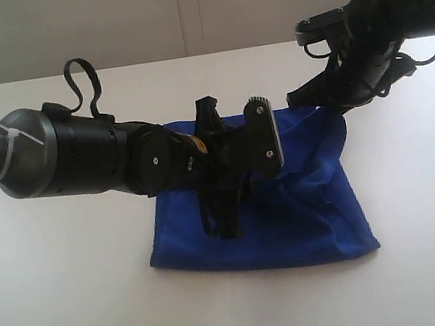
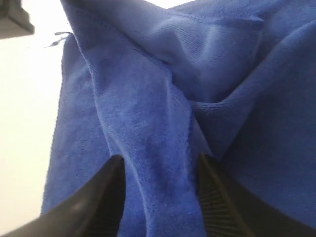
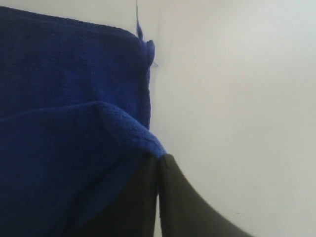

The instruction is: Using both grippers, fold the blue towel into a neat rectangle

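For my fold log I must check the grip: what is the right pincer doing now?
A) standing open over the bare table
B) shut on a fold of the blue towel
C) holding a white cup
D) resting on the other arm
B: in the right wrist view the right pincer is closed, with a raised fold of the blue towel pinched at its tips.

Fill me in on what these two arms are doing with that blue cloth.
Two robot arms are working on the blue towel, which lies on the white table. The right gripper is shut on a pinched-up bit of the towel's edge, near its far corner on the right side. The left gripper is open, its fingers straddling a raised ridge of cloth near the middle. The towel lies rumpled and bunched, not yet a neat rectangle.
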Available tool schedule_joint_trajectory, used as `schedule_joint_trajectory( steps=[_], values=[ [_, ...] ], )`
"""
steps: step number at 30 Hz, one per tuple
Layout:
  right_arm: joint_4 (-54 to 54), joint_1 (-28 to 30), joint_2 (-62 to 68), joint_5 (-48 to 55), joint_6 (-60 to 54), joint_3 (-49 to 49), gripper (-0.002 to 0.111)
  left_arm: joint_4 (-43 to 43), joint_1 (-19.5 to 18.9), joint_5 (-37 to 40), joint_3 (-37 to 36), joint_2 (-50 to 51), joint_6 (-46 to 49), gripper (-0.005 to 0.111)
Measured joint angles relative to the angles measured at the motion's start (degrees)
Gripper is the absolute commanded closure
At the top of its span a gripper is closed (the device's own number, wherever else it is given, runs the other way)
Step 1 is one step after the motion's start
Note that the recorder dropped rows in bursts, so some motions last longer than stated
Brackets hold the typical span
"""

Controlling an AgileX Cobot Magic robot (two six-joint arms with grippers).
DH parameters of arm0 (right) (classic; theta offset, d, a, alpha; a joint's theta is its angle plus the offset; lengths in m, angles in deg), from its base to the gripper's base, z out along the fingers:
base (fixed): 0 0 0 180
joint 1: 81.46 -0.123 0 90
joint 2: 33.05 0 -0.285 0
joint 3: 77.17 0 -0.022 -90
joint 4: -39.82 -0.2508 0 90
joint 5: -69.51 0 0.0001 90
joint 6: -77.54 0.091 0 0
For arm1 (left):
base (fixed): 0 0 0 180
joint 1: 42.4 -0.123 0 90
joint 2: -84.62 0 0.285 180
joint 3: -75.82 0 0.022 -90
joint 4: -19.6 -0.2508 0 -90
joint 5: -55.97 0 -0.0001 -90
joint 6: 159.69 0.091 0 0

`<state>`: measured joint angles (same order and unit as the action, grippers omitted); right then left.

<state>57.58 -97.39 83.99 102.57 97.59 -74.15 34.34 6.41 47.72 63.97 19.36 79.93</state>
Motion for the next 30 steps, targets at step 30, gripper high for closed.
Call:
schedule_joint_trajectory(
  steps=[30],
  values=[
    [-1.16, 0.00, 0.00, 0.00, 0.00, 0.00, 0.108, 0.36, 1.49, 5.60, 0.00, 0.48, -5.48, 0.073]
  ],
)
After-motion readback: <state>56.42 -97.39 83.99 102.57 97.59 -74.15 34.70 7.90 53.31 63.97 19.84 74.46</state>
